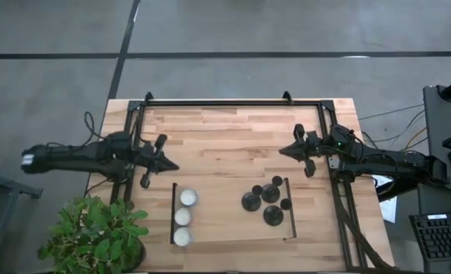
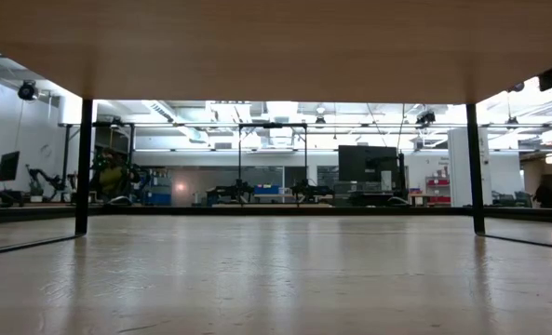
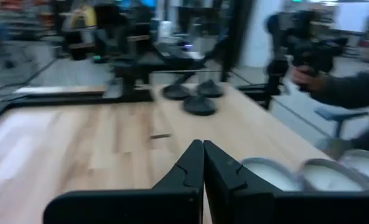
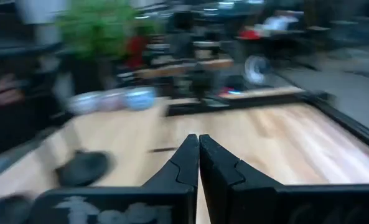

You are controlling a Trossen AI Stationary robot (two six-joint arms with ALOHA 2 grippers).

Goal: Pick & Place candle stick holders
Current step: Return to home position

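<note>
Look: three small black metal candle stick holders (image 1: 271,193), round disc bases
Pose: bases flat down
Place: clustered close, right front of light wooden tabletop (image 1: 225,144)

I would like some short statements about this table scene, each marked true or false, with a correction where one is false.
1. The left pincer and the right pincer are both shut and hold nothing. True.
2. The candle stick holders stand on the left arm's side of the table. False: they are grouped on the right arm's side.
3. Three white candles lie in a row nearer the left arm. True.
4. The right pincer touches a holder. False: it is apart from them, over bare wood.
5. A green plant stands by the table corner on the left arm's side. True.
</note>
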